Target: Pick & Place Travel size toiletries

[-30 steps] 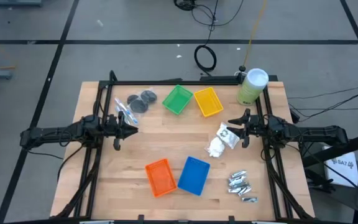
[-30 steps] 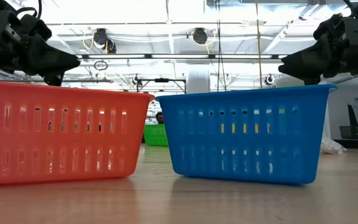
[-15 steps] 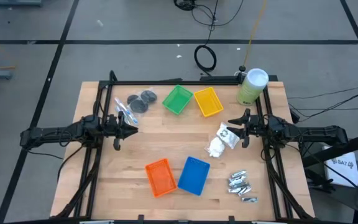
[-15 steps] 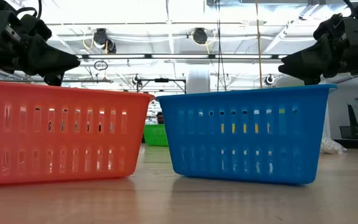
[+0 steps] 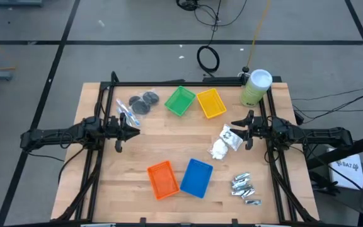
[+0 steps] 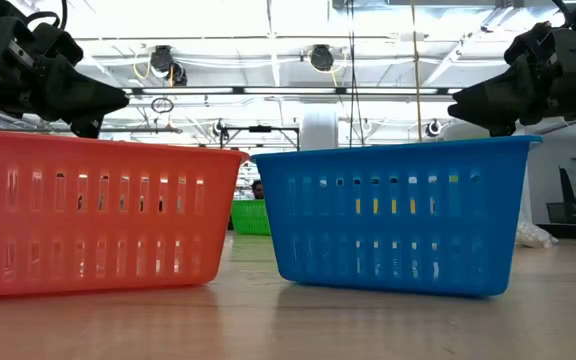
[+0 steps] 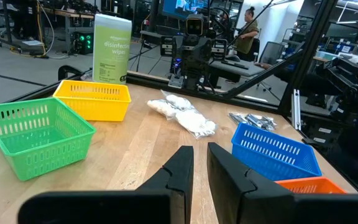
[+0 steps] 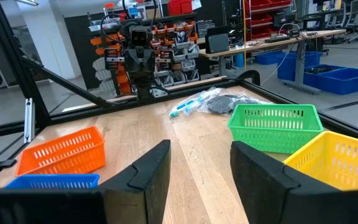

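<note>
The toiletries lie in groups on the wooden table. Dark grey discs and clear sticks with blue lie at the far left. White packets lie right of centre, and silver foil tubes lie at the near right. My left gripper hovers at the left side, near the sticks; its fingers stand a narrow gap apart. My right gripper hovers beside the white packets, partly open. Neither holds anything.
A green tray and a yellow tray sit at the far middle. An orange tray and a blue tray sit at the near middle. A pale green canister stands at the far right corner. Bare wood lies between the grippers.
</note>
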